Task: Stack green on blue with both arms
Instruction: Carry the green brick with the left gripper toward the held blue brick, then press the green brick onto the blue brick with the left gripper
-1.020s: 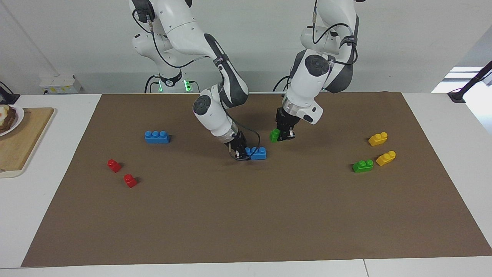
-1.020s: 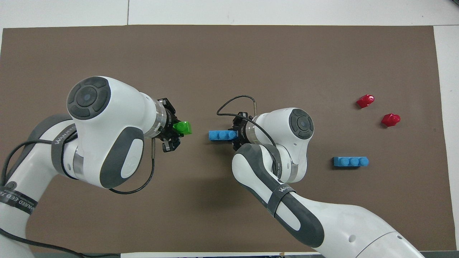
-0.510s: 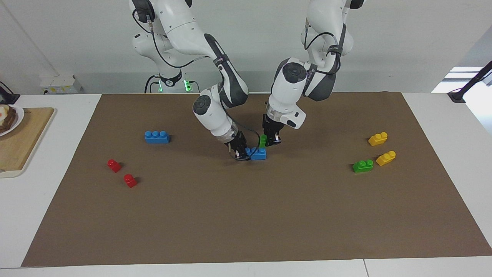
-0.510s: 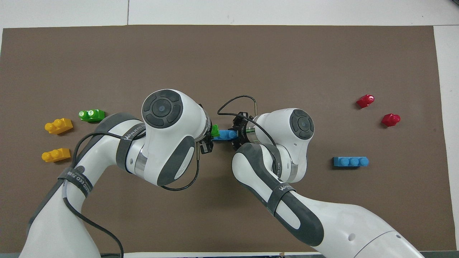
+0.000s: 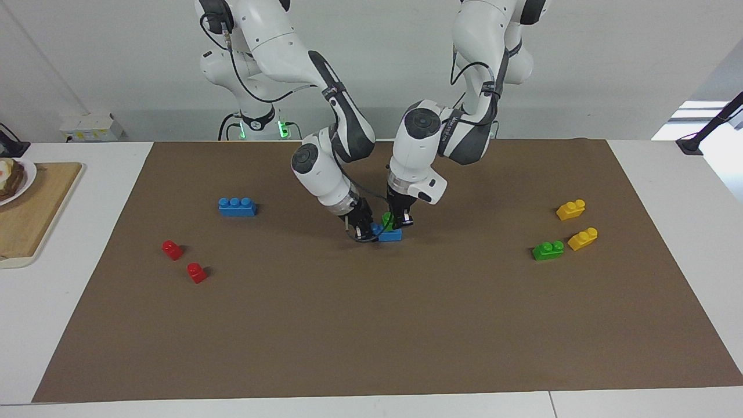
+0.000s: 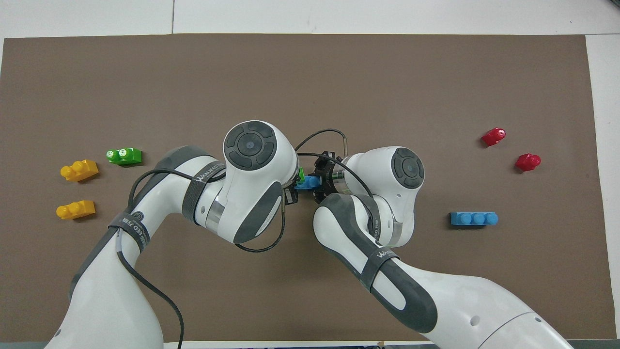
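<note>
Since a second ago, my left arm has swung in from its own end of the brown mat and brought its green brick over to the blue one that my right arm holds.

From the facing view, my right fingers (image 5: 364, 231) are closed on one end of the blue brick (image 5: 392, 235), which lies on the mat (image 5: 371, 325) at the middle of the table (image 5: 667, 180). My left fingers (image 5: 401, 220) are clamped on the green brick (image 5: 386, 220), which is now over the blue brick; whether it is pressed fully home I cannot tell. A second blue brick (image 5: 237, 206) lies toward my right arm's end, with two red bricks (image 5: 172, 249) (image 5: 197, 272) farther from me. Toward my left arm's end lie a second green brick (image 5: 548, 250) and two yellow bricks (image 5: 570, 209) (image 5: 583, 238). A wooden board (image 5: 29, 209) with a plate sits off the mat.

From overhead, my left wrist covers most of the meeting point; only a sliver of the green brick (image 6: 301, 173) and a short piece of the blue brick (image 6: 308, 182) show between my two wrists. My right fingers (image 6: 317, 184) sit against the blue brick's end, and my left fingers (image 6: 292, 190) are mostly hidden. The spare blue brick (image 6: 473, 218), the red bricks (image 6: 493, 136) (image 6: 527, 161), the spare green brick (image 6: 124, 155) and the yellow bricks (image 6: 79, 170) (image 6: 75, 209) lie well apart from the held bricks.
</note>
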`<action>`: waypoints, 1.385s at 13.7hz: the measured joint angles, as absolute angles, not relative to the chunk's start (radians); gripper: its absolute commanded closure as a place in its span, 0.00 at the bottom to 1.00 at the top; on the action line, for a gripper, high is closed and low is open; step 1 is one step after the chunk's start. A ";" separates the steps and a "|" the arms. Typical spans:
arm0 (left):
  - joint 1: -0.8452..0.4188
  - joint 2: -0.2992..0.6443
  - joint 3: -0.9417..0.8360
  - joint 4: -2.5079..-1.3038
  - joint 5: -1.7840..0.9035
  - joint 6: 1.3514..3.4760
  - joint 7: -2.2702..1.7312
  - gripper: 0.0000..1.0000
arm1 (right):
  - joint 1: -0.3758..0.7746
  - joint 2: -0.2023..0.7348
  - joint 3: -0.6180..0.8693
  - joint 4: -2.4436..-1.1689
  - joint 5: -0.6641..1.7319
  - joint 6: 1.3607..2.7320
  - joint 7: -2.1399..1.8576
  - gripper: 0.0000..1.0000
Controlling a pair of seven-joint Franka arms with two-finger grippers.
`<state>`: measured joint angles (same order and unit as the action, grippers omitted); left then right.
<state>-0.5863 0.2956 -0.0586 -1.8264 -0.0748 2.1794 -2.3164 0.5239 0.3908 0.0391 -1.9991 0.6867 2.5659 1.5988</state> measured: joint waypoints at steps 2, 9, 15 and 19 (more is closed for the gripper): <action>-0.587 0.299 -0.059 -1.827 -0.073 2.186 -2.318 1.00 | 0.524 0.391 0.039 -1.999 0.687 2.566 1.599 1.00; -0.607 0.318 -0.060 -1.828 -0.066 2.195 -2.322 1.00 | 0.524 0.391 0.039 -1.999 0.687 2.567 1.599 1.00; -0.607 0.312 -0.060 -1.841 -0.064 2.209 -2.313 1.00 | 0.524 0.391 0.039 -1.999 0.687 2.567 1.599 1.00; -0.607 0.302 -0.058 -1.869 -0.063 2.245 -2.246 1.00 | 0.524 0.391 0.039 -2.002 0.711 2.573 1.598 1.00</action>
<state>-0.6074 0.3019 -0.0584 -1.8694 -0.0629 2.2446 -2.2465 0.5241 0.3909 0.0386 -2.0022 0.7107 2.5726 1.5978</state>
